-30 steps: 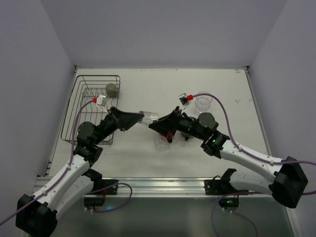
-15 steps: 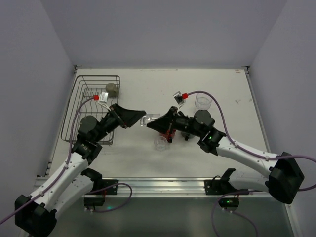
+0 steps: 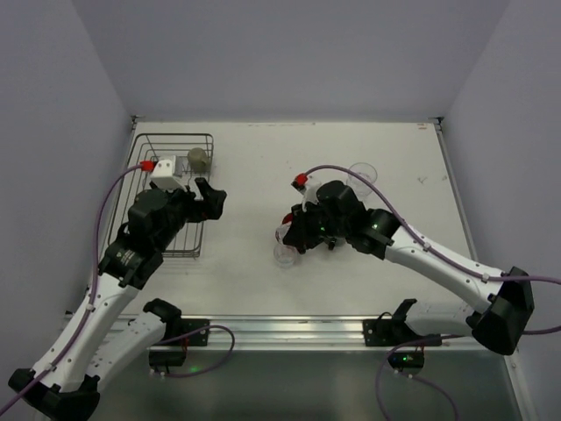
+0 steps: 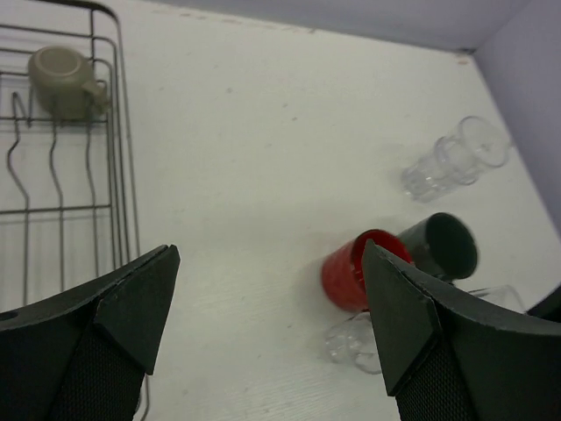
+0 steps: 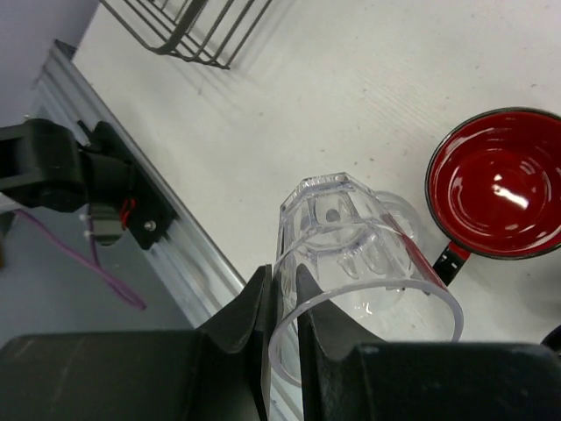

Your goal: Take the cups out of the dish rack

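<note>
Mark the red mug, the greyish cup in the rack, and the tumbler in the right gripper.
red mug [image 5: 495, 180]: right wrist view, glossy inside of its bowl.
greyish-tan cup [image 4: 58, 74]: left wrist view, middle of its body.
clear tumbler [image 5: 351, 232]: right wrist view, its ribbed side wall.

Dish rack [image 4: 117, 175] cut by left edge; red mug [image 5: 498, 184] clipped at right.
</note>
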Available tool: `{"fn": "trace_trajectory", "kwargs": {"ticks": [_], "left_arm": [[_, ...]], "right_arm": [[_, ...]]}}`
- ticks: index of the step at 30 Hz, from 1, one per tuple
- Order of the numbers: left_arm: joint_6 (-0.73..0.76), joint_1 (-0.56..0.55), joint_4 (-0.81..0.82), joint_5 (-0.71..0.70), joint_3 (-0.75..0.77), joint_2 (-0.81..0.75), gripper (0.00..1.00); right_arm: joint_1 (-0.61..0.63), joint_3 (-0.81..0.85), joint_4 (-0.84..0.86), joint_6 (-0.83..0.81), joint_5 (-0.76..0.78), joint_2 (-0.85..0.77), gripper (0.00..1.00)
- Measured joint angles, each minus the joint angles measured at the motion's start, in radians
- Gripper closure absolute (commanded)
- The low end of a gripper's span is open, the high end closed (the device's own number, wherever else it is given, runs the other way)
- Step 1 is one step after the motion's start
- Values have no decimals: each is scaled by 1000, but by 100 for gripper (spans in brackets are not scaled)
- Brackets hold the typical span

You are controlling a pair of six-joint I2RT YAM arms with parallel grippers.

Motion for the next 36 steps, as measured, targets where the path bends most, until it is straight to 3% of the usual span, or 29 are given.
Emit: {"fn": "trace_trajectory", "kwargs": {"ticks": [4,14,30,31,36], "left_arm": [[66,0,-83,-92,-8,-1,8],[130,0,-105,-193,-60,-53,8],[140,2,-110,-208,-80,-112,5],[140,2,-110,-208,-80,-112,5],[140,15,-111,-208,-81,-112,4]], "right_arm": [[51,136,-138,-56,79,102,100],[162,374,-410,-112,273,381,100],[211,495,-542,-115,366,592,99],[211,495,-543,-115,365,597,98],[212,495,-541,-116,364,616,67]]}}
